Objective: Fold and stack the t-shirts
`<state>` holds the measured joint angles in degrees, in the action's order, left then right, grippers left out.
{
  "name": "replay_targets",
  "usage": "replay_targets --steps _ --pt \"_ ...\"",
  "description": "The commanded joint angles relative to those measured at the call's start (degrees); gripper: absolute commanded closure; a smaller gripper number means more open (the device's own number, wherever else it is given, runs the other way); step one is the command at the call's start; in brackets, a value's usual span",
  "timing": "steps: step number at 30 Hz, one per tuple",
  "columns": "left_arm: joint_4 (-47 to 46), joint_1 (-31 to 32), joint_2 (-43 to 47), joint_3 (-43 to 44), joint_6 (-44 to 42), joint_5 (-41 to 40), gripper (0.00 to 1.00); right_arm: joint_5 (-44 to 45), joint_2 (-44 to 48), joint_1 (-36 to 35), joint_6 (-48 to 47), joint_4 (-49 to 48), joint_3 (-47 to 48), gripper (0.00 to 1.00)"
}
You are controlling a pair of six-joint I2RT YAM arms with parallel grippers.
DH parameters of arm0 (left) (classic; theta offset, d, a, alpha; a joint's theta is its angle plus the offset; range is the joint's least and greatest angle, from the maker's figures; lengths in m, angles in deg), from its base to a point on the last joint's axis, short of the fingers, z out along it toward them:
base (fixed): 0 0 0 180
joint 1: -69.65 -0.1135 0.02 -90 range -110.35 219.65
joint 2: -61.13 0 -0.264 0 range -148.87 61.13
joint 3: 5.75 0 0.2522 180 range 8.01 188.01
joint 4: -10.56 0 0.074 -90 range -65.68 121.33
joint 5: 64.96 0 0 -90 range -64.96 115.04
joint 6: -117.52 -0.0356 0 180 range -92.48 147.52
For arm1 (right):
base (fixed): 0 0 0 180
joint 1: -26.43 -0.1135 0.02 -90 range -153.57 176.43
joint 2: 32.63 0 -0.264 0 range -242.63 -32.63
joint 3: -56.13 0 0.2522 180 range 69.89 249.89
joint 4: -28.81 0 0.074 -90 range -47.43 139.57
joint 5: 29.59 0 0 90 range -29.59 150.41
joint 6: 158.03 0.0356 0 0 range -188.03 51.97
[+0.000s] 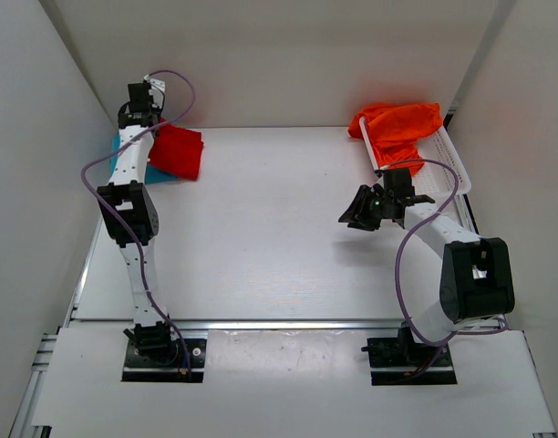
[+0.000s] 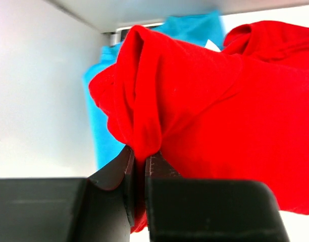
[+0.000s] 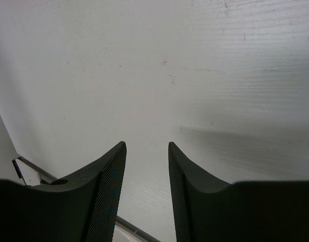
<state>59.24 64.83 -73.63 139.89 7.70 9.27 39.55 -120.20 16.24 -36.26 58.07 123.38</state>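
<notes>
At the table's far left corner a folded red t-shirt (image 1: 179, 151) lies over a teal-blue t-shirt (image 1: 154, 173). In the left wrist view the red t-shirt (image 2: 220, 106) fills the middle and right of the frame, the teal-blue t-shirt (image 2: 101, 131) showing behind it. My left gripper (image 2: 142, 159) is shut on a bunched fold of the red cloth; in the top view it (image 1: 142, 117) sits at the far wall. An orange t-shirt (image 1: 397, 128) is heaped in the white mesh basket (image 1: 448, 164) at far right. Over the bare table, just left of the basket, my right gripper (image 1: 356, 217) hangs open and holds nothing; its dark fingers (image 3: 109, 171) stand apart.
White walls close in the table on the left, back and right. A purple cable loops off each arm. A metal rail (image 1: 279, 324) runs along the near edge ahead of the arm bases.
</notes>
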Motion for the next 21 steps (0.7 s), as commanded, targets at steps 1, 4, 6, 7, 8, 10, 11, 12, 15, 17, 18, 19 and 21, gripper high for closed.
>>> replay_targets --steps 1,4,6,7,8,10,11,12,15,17,18,19,21 --pt "-2.66 -3.61 5.39 0.66 -0.22 -1.28 1.0 0.82 1.43 0.35 0.13 0.49 -0.14 0.56" --pt "-2.14 -4.93 5.47 0.32 0.56 -1.1 1.0 0.65 1.61 0.53 0.05 0.22 -1.02 0.56" --pt "-2.22 -5.9 5.91 -0.56 0.92 -0.14 1.0 0.47 1.0 0.62 0.31 0.23 -0.85 0.56" --pt "-2.57 -6.77 6.17 -1.52 1.09 0.12 1.0 0.38 1.08 0.53 -0.21 0.22 -0.76 0.55" --pt "-2.75 -7.22 6.17 -2.14 1.53 0.21 1.0 0.38 1.35 0.35 -0.04 0.31 -0.76 0.56" --pt "-2.58 -7.92 5.92 -2.32 2.06 0.83 1.0 0.21 0.21 0.09 0.31 0.14 -0.59 0.56" --pt "-2.4 -8.53 5.65 -1.89 2.41 0.92 1.0 0.03 0.38 0.09 -0.21 0.05 -0.24 0.56" --pt "-1.44 -8.71 4.95 -1.97 2.67 1.09 1.0 -0.23 0.03 0.0 -0.22 0.05 -0.15 0.55" --pt "-0.64 -9.24 2.66 0.48 2.67 1.44 1.0 -0.76 -1.28 -0.44 -0.48 0.75 0.82 0.56" --pt "0.23 -9.94 0.82 2.33 3.11 1.01 1.0 -0.93 -1.99 -0.96 -0.92 0.66 1.44 0.56" --pt "0.33 -10.12 0.47 2.94 3.46 0.57 1.0 -0.93 -2.25 -1.05 -0.92 0.75 1.7 0.56" --pt "0.5 -10.47 -0.32 3.39 3.2 0.3 1.0 -1.2 -2.43 -1.23 -0.66 0.75 1.96 0.56" --pt "0.59 -10.82 -0.77 3.39 3.47 -1.1 1.0 -1.46 -2.69 -1.05 -0.57 0.58 1.53 0.56"
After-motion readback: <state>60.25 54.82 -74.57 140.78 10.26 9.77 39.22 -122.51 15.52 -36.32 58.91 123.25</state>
